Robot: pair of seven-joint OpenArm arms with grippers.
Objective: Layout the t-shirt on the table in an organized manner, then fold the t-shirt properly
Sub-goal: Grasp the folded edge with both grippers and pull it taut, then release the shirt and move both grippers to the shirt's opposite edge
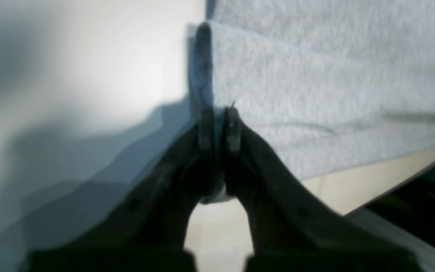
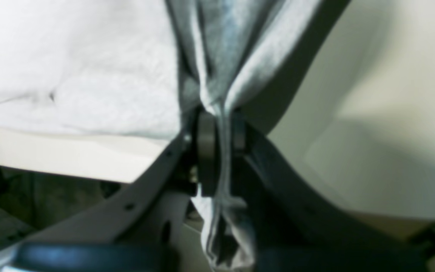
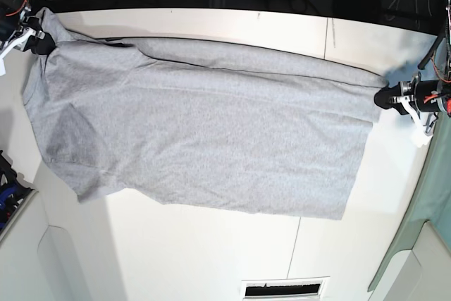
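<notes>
Both tools, left (image 1: 217, 124) and right (image 2: 221, 136), pinch the soft light-grey cotton t-shirt (image 3: 204, 125) at the white worktop's (image 3: 211, 259) far edge; uneven pulling could bunch it.

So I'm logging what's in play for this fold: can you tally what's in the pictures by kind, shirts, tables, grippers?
T-shirt: 1, grey, spread across the table
Table: 1, white
Grippers: 2, left gripper and right gripper, each shut on a t-shirt edge
Total: 4
</notes>
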